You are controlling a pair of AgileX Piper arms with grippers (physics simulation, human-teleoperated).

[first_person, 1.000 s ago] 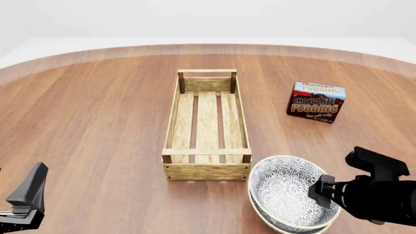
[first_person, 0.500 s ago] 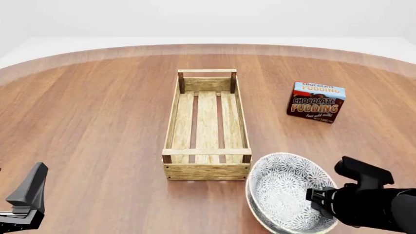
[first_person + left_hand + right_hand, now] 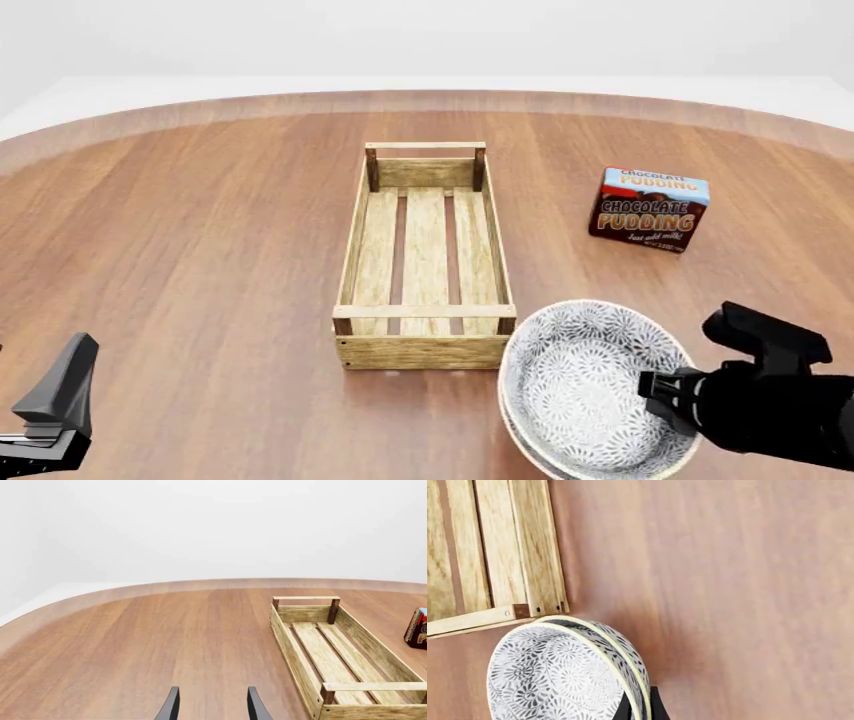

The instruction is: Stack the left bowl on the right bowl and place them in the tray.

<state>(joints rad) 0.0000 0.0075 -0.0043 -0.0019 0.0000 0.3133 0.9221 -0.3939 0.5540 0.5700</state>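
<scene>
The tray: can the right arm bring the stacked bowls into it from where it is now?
Probably yes. The right pincer grips the bowls by their rim, right beside the tray's near end. The tray holds nothing, and nothing stands between them.

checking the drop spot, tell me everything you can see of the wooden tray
The tray is a long, narrow crate of light wood with three bottom slats showing gaps, low side rails and darker corner posts. It lies flat on the brown table, lengthwise away from the arms, with nothing inside. The stacked bowls, held tilted by the right hand, hang by its near right corner, apparently not touching. The chocolate pudding box stands apart on its right.
</scene>
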